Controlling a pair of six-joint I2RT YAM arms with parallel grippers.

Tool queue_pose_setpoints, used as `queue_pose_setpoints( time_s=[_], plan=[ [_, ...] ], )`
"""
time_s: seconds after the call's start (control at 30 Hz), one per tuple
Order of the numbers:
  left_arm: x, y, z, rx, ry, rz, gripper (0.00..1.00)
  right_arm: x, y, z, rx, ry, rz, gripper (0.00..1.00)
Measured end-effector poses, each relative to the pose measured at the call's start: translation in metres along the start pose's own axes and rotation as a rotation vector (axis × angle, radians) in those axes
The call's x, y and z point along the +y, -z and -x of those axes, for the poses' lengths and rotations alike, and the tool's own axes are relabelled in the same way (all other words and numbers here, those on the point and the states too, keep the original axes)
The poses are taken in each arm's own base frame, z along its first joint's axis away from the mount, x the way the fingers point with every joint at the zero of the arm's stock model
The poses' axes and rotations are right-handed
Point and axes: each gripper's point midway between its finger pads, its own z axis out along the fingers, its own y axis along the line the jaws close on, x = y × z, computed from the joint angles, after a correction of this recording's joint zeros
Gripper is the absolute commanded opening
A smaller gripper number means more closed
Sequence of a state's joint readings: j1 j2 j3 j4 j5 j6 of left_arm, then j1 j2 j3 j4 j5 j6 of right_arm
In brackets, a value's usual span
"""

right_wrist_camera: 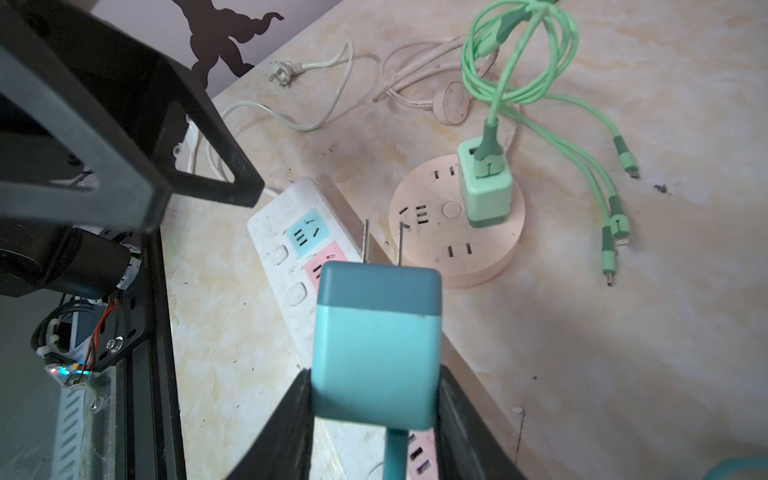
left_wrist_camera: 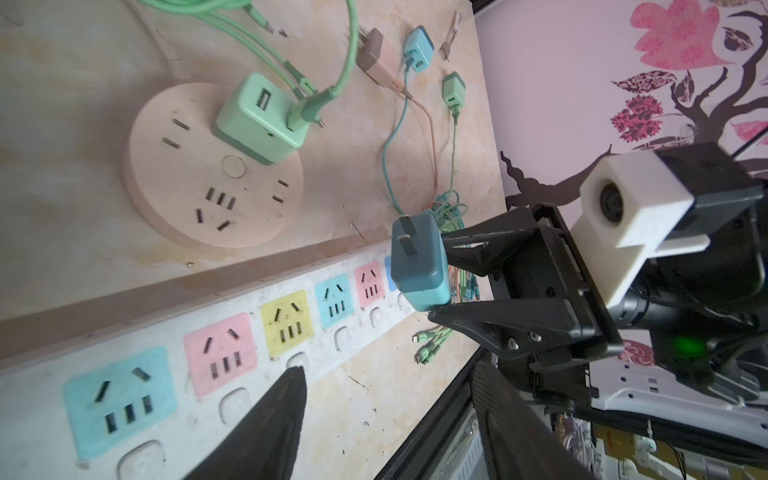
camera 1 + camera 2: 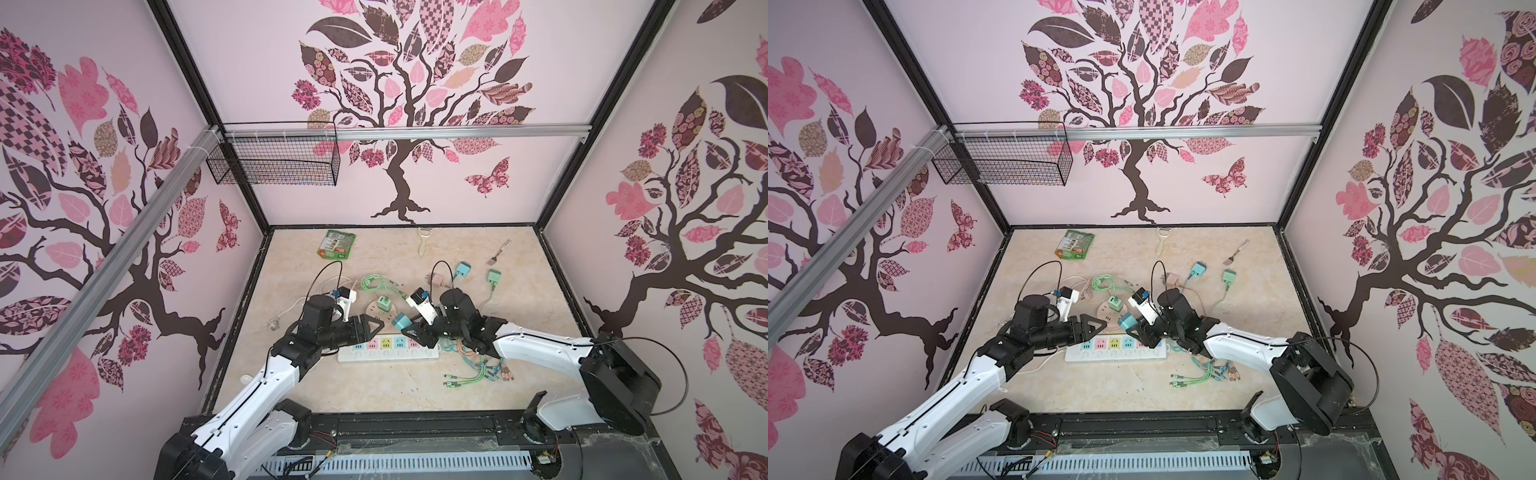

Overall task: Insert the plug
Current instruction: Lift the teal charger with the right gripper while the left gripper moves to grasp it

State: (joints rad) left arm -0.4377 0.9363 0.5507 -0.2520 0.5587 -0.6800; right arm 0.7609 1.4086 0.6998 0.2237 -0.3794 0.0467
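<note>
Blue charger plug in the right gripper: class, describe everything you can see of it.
The blue charger plug is a rounded, plastic-looking block, light blue with a darker blue band at the face bearing two flat metal prongs. A blue cable leaves its rear. The right gripper clamps its sides, holding it above the white power strip, not inserted.

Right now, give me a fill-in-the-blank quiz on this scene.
The right gripper is shut on the blue charger, which has ___ prongs.
The green charger sits in the ___ pink hub.
The left gripper is ___ and empty.
The power strip has one ___ socket.
Answers: two; round; open; yellow
</note>
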Motion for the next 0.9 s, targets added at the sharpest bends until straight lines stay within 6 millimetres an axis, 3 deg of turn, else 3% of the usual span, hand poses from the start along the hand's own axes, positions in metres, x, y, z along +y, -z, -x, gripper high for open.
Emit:
queue_pose_setpoints(
  time_s=[0.23,0.47,0.9],
  plan=[
    [-0.01,-0.013,-0.008,0.066,0.005,-0.052,0.68,0.01,0.006,0.012,-0.04,0.036,0.029,0.32],
    [-0.02,-0.016,-0.003,0.054,0.015,-0.098,0.68,0.021,0.018,0.023,-0.09,0.073,0.048,0.31],
    [-0.041,-0.023,0.001,0.06,0.036,-0.179,0.64,0.032,0.026,0.018,-0.098,0.095,0.067,0.31]
  ],
)
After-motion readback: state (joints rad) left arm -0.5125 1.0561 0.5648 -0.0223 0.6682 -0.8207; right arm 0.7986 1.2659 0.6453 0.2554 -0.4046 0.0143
